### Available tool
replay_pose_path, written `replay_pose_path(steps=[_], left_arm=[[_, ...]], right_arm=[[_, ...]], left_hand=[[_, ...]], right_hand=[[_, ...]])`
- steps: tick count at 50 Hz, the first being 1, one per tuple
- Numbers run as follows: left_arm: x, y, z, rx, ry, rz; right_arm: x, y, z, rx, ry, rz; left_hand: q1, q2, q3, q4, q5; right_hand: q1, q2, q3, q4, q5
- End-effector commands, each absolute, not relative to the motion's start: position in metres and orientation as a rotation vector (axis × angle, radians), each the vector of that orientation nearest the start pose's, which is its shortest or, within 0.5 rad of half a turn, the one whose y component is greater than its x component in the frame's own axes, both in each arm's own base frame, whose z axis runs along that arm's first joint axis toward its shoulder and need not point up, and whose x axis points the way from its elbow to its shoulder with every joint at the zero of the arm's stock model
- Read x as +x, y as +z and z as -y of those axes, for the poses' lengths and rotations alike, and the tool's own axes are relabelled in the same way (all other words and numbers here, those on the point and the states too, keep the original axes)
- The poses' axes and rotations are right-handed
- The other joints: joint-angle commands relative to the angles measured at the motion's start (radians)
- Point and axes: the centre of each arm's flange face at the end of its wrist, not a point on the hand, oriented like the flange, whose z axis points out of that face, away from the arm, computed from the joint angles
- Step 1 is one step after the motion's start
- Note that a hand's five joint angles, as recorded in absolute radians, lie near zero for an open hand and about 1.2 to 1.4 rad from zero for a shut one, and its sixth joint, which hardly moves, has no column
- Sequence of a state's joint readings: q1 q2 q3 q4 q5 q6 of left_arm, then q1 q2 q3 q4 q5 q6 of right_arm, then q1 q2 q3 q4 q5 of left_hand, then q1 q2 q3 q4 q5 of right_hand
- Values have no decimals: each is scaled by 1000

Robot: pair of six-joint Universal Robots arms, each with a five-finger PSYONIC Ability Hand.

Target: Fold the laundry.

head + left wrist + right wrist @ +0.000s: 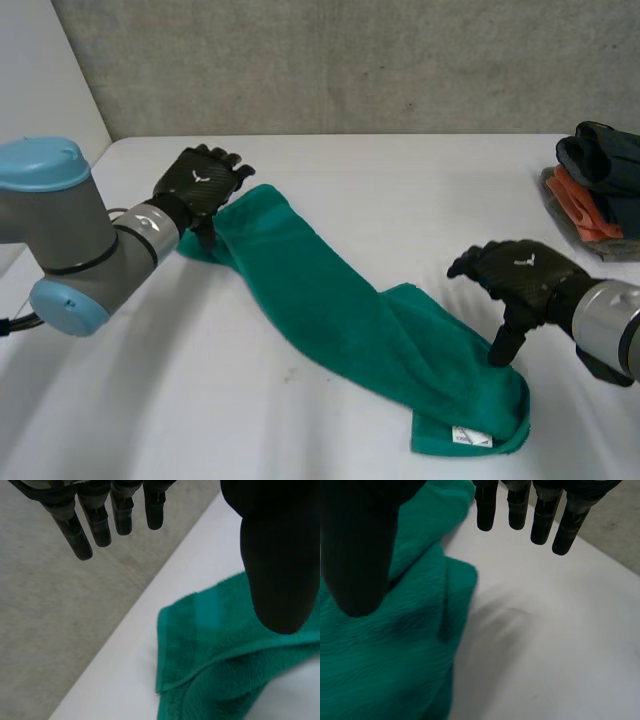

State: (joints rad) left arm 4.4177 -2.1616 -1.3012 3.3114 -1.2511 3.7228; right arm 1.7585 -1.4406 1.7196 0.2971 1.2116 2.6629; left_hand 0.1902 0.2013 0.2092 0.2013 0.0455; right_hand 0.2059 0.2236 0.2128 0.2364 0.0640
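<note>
The green towel (350,320) lies stretched in a long band across the table (400,190). My left hand (200,182) hovers at the towel's far end, fingers straight and wide, holding nothing. My right hand (520,272) is just as wide at its tagged end, thumb pointing down onto the cloth. I judge a two-handed grip comes next: pinch one end with each hand.
</note>
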Motion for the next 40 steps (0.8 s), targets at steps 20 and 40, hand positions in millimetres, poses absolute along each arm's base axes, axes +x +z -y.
replay_pose_path(steps=[20, 40], left_arm=[[-291, 111, 400, 1429, -2035, -2117], [-299, 197, 419, 1103, -2291, -1742]], right_arm=[[211, 146, 201, -1194, -1464, -2413], [230, 203, 294, -1164, -2070, -2200]], left_hand=[[636, 625, 617, 625, 606], [1206, 1195, 1187, 1195, 1176]], right_hand=[[389, 372, 382, 359, 357], [1190, 1173, 1183, 1160, 1158]])
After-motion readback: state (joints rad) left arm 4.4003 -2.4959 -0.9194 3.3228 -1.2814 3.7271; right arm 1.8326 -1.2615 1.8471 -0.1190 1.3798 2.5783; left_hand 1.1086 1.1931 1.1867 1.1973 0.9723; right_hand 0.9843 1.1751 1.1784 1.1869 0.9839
